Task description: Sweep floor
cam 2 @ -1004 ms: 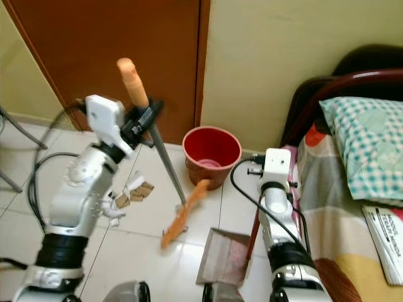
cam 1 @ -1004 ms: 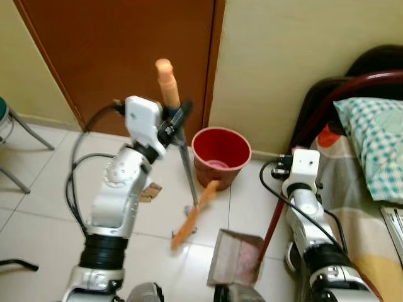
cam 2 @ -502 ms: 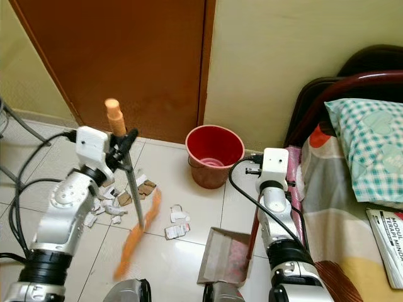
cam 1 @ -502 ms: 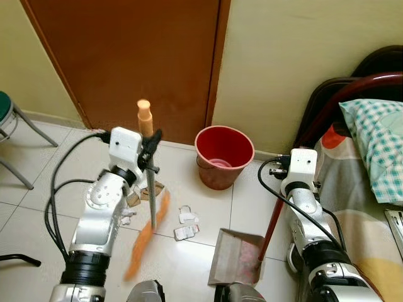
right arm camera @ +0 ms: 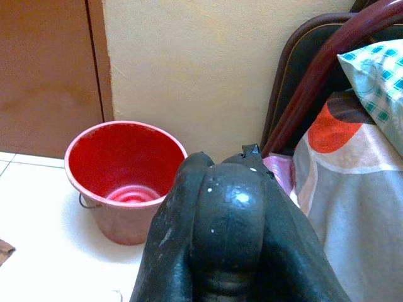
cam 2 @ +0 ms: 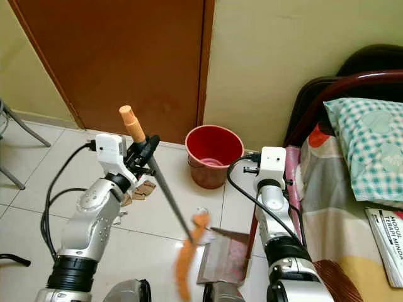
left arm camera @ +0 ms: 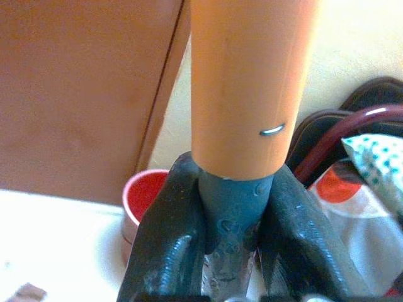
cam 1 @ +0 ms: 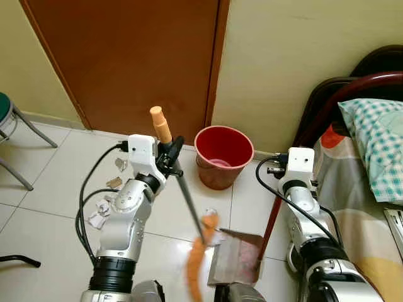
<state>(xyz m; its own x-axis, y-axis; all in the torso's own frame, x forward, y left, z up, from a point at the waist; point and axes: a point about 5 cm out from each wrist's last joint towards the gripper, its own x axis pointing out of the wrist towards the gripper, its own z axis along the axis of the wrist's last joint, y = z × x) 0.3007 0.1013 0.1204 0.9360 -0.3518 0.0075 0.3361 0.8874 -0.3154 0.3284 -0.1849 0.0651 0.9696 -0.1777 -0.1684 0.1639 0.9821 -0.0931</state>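
Broom (cam 1: 182, 189) is leaning diagonally, its blurred orange bristle head (cam 1: 198, 267) sitting at the mouth of the dustpan (cam 1: 236, 258) on the tiled floor (cam 1: 50, 182). Left pincer (cam 1: 170, 154) is clamping the shaft just below the orange grip. Right pincer (right arm camera: 230, 207) is gripping the dustpan's dark red handle (cam 1: 274, 217). Paper scraps (cam 1: 104, 211) are lying beside the left arm; red bucket (cam 1: 221, 154) is standing by the wall.

Downward head pair, close wrist views

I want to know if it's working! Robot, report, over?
Left gripper clamps broom; bristles at dustpan mouth. Right gripper shut on dustpan handle. Scraps left behind; red bucket close by.
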